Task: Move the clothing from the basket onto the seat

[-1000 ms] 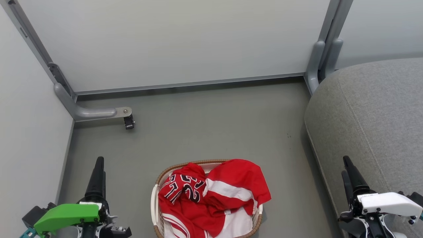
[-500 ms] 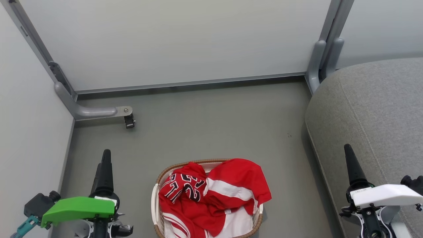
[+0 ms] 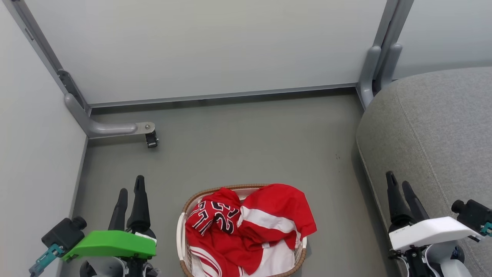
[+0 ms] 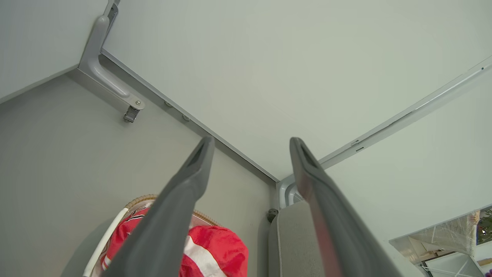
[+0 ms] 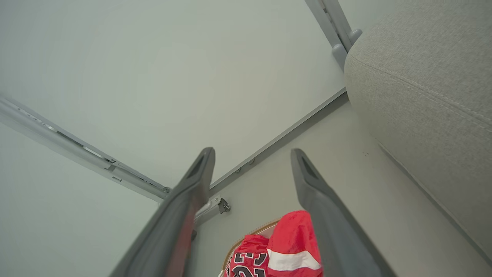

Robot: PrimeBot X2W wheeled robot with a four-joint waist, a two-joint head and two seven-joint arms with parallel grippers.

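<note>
My left tool (image 3: pixel 131 184) and right tool (image 3: pixel 398 179) are released, flanking the basket (image 3: pixel 179 231). I see clothing (image 3: pixel 250 227) heaped in it.

The basket (image 3: pixel 191 199) runs off the bottom edge.

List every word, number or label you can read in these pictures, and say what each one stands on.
"2": a black numeral edged in white on the crumpled red jersey in the laundry basket; the numerals beside it are folded and cannot be read whole.
White sticker at the base of the left gripper's fingers: too small to read.
No other readable text.
</note>
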